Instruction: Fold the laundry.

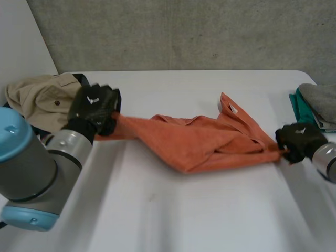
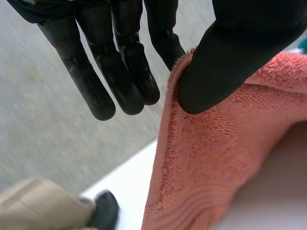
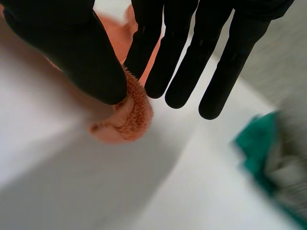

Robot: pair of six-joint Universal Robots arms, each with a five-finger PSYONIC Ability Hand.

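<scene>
Left robot hand (image 1: 94,107) pinches one end of the orange towel (image 1: 205,142): in its wrist view the thumb (image 2: 230,57) presses the terry edge against a finger, while the other fingers (image 2: 120,72) hang straight beside it. Right robot hand (image 1: 298,139) grips the opposite end, a small bunched corner caught between its thumb and the nearest finger, with its remaining fingers straight and free. The towel lies drawn out between the two hands across the middle of the white worktop (image 1: 184,215). It is rumpled and partly doubled over, and a corner carrying a white label (image 1: 232,108) is turned up on the far side. Behind the left robot hand, at the worktop's far left corner, a beige garment (image 1: 42,94) lies heaped over something dark. Near the right robot hand, at the worktop's right edge, a green cloth (image 1: 300,107) and a grey cloth (image 1: 320,100) sit stacked together.
</scene>
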